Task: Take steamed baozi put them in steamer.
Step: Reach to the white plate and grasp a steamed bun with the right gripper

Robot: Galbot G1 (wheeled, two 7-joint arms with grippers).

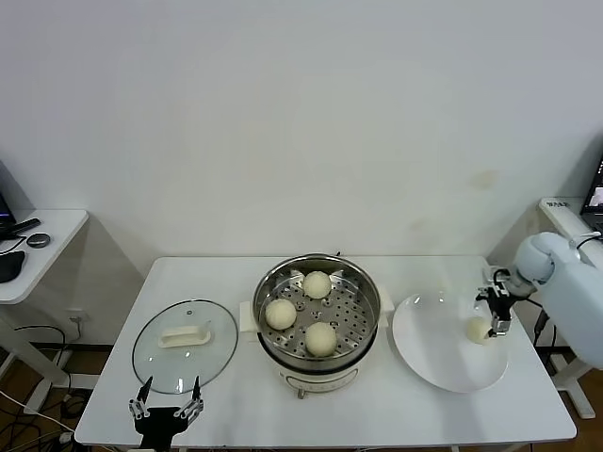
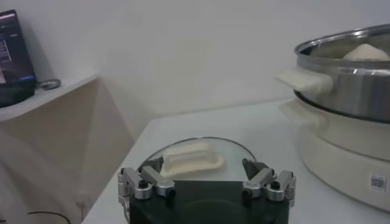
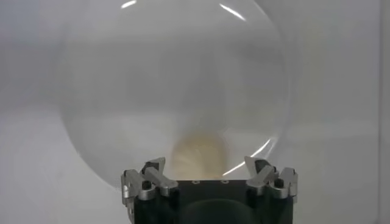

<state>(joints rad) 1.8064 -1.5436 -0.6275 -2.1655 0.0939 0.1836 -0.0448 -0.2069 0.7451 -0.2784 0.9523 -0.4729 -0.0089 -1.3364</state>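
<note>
The steel steamer (image 1: 363, 288) stands at the table's middle with three cream baozi (image 1: 317, 283) (image 1: 281, 314) (image 1: 321, 338) on its perforated tray. A fourth baozi (image 1: 480, 329) lies on the white plate (image 1: 438, 353) at the right. My right gripper (image 1: 497, 307) hangs open just above that baozi, its fingers to either side; in the right wrist view the baozi (image 3: 198, 155) sits between the spread fingers of the gripper (image 3: 206, 168). My left gripper (image 1: 168, 397) is open and empty at the front left, near the lid; it also shows in its own wrist view (image 2: 205, 168).
The round glass lid (image 1: 185, 344) with its white handle lies flat left of the steamer, also seen in the left wrist view (image 2: 194, 159). A side table (image 1: 38, 247) with dark items stands far left. Another white table edge (image 1: 563, 209) is at the far right.
</note>
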